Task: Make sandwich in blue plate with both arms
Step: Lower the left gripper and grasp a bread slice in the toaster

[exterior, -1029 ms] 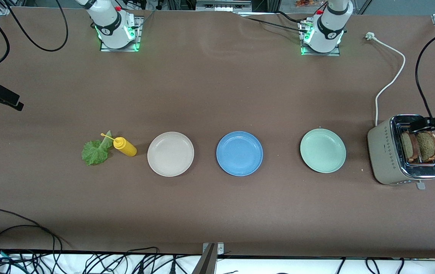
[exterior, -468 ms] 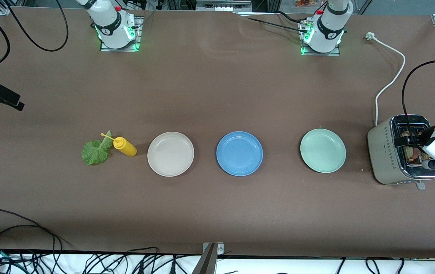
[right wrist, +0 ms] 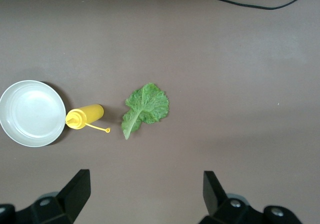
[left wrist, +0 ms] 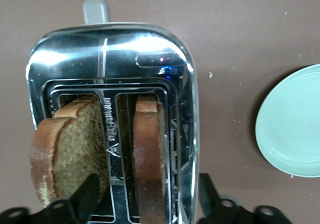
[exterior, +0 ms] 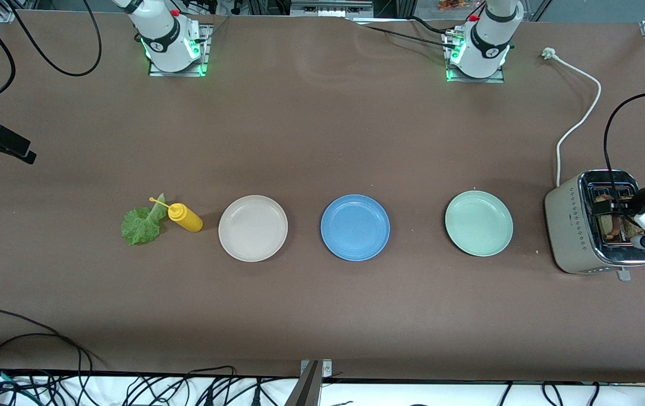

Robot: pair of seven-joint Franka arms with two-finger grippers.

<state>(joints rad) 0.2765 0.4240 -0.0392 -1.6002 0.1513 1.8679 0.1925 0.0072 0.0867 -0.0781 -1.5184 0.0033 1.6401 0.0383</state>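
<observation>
Plates, three, in a row along the middle of the surface (exterior: 299,141): one beige-white plate (exterior: 253,228), one blue plate (exterior: 355,227) at centre, bare, one mint-green plate (exterior: 478,223).

Toaster (exterior: 573,231), one, at the surface's edge toward the left arm's end; two slots, each with a bread slice.

Bread slices, two: one bread slice (left wrist: 75,149) leaning out of its slot, the other bread slice (left wrist: 149,159) upright on edge.

Lettuce leaf (exterior: 141,224), one, flat on the surface toward the right arm's end, close beside the mustard bottle (exterior: 185,217), one, lying on its side.

Left tool (left wrist: 147,204), one: over the toaster, fingers apart, straddling the upright slice, not yet gripping.

Right tool (right wrist: 145,194), one: fingers apart, holding nothing, over bare surface near the lettuce.
</observation>
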